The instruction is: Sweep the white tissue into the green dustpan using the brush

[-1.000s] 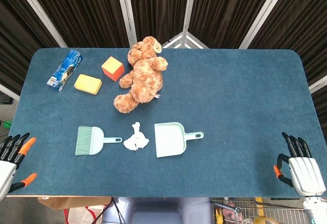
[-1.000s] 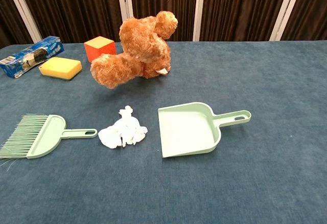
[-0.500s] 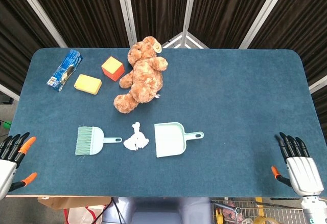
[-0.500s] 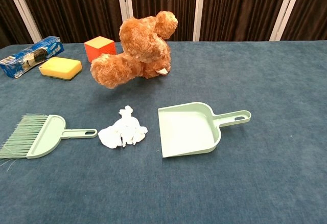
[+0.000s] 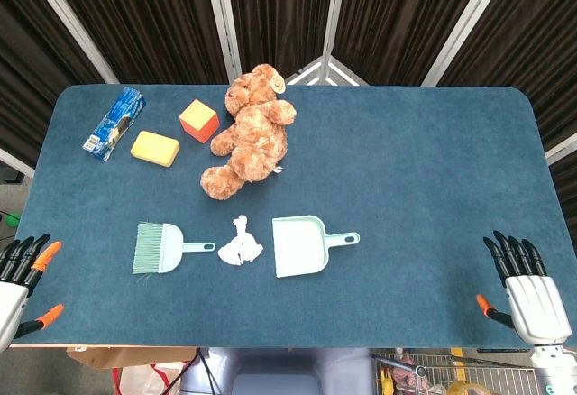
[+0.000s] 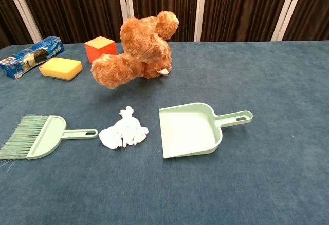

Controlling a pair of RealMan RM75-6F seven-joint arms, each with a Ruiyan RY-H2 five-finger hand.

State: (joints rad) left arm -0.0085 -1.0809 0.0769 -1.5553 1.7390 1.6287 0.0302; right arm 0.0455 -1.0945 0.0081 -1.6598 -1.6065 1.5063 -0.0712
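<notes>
A crumpled white tissue [image 5: 240, 248] lies on the blue felt table [image 5: 406, 169], between a pale green plastic brush [image 5: 160, 248] on its left and a matching flat dustpan [image 5: 302, 245] on its right. Both hands sit at the near corners, well apart from it: left hand [image 5: 16, 282] and right hand [image 5: 527, 291], fingers spread, holding nothing.

I was working in what looked like a staged lab or test booth: a tabletop [image 5: 406, 169] covered in blue felt, closed in by dark pleated curtains [image 5: 162, 16] on pale metal frames [image 5: 219, 16], with cardboard boxes [image 5: 126, 363] and clutter below.
</notes>
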